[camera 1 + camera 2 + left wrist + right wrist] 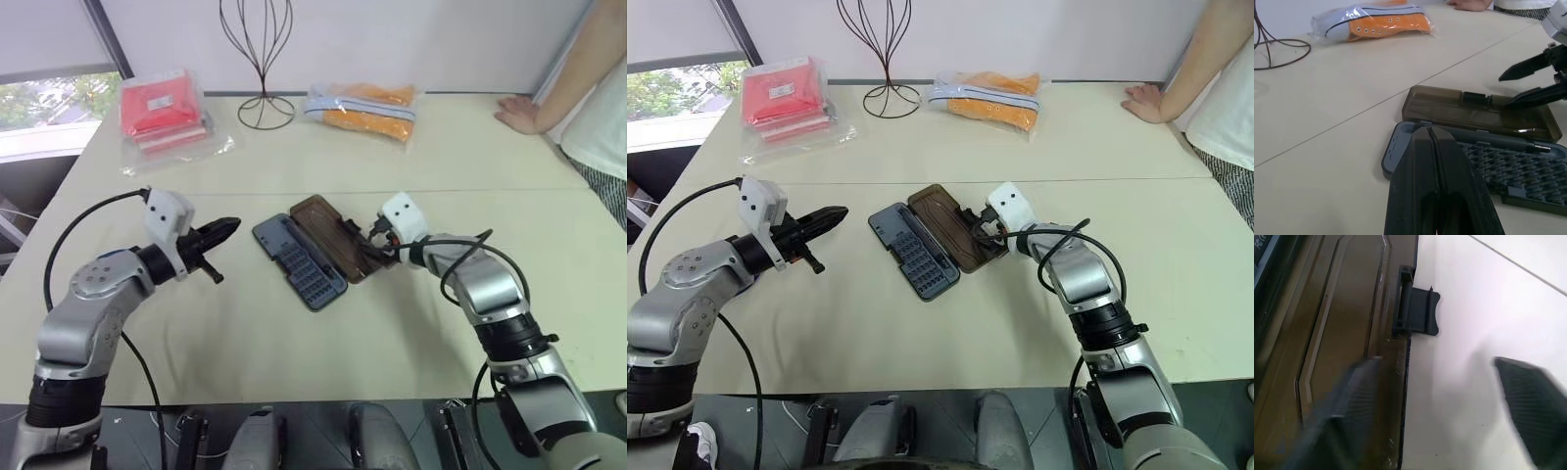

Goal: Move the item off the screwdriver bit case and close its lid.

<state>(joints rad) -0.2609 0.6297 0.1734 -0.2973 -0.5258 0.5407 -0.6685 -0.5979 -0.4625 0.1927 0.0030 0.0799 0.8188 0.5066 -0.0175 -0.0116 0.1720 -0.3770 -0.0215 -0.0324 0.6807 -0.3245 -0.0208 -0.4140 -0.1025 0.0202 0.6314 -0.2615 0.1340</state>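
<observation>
The screwdriver bit case lies open mid-table, its dark grey-blue tray holding rows of bits. Its smoky-brown lid is folded flat to the tray's right, with the black latch tab on its outer long edge. My right gripper is open at that edge, just below the tab. One finger is over the lid and the other is over the bare table. My left gripper is shut and empty, hovering level to the left of the case. The item is in view.
A red packet lies at the far left. An orange packet is at the far middle, beside a black wire stand. A person's hand rests on the far right of the table.
</observation>
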